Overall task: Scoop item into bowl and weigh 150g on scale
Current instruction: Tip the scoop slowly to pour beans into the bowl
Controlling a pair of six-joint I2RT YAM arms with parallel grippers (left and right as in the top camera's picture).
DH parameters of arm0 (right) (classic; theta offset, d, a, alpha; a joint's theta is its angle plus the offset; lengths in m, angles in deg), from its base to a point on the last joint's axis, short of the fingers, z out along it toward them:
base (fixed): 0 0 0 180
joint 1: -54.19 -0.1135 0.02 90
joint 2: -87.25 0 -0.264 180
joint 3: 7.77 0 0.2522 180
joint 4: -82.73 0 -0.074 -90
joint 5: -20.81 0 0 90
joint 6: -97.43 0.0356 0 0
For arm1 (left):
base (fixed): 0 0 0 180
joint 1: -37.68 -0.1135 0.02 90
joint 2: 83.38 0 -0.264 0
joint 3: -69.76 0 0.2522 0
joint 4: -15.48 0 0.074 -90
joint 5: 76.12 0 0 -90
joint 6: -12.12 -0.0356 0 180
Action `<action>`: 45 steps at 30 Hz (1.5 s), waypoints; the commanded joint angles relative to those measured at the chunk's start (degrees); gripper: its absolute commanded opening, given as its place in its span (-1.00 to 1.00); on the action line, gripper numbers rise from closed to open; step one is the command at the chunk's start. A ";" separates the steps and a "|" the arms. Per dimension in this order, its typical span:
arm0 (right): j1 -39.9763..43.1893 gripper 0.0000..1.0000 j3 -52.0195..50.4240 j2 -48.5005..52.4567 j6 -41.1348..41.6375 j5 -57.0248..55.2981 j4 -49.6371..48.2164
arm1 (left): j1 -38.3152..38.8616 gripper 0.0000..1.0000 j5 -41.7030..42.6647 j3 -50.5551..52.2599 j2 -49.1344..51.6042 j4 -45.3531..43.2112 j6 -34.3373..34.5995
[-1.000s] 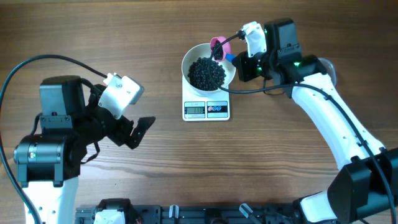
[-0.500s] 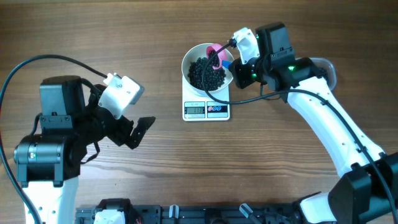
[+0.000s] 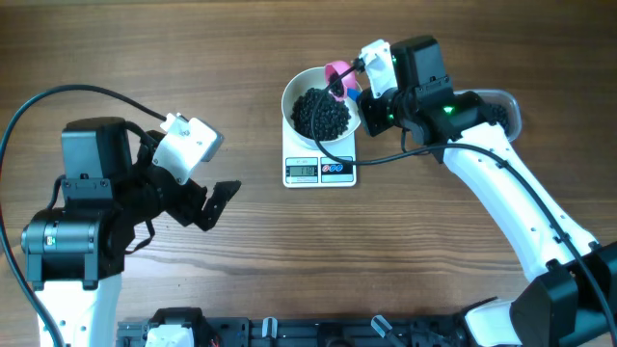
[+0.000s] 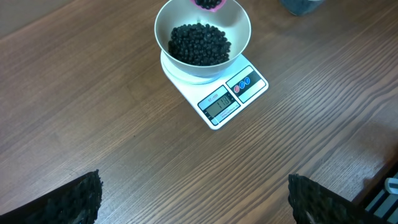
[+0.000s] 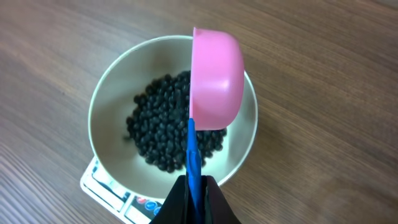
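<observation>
Over the bowl [image 3: 288, 98] of pellets [image 3: 320, 115] on the scale [image 3: 320, 171], right fingers [image 5: 219, 205] clench a tipped pink scoop [image 5: 215, 78] by its handle [image 5: 193, 155]; left fingers [image 4: 69, 200] gape empty above the counter [image 4: 93, 112].

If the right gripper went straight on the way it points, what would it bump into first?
Probably the black beads in the white bowl; the right gripper holds the pink scoop above them. Depth is unclear, so the bowl's far rim might come first.

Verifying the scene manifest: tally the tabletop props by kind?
white bowl: 1
kitchen scale: 1
pink scoop: 1
black pellet heap: 1
clear tub, mostly hidden by the arm: 1
Total: 5
</observation>
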 commanded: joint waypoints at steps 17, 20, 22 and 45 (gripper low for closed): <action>-2.86 -0.91 -0.09 -2.34 1.62 -6.45 1.05 | -0.42 1.00 1.11 -0.87 0.22 -0.13 -1.11; -3.10 -0.91 -0.09 -2.49 -1.77 -7.96 0.68 | -0.42 1.00 1.11 -0.87 0.22 -0.13 -1.11; -3.08 -0.91 -0.09 -2.54 0.33 -9.84 -1.05 | -0.42 1.00 1.11 -0.87 0.22 -0.13 -1.11; -3.52 -0.91 -0.09 -2.47 -0.04 -4.22 1.29 | -0.42 1.00 1.11 -0.87 0.22 -0.13 -1.11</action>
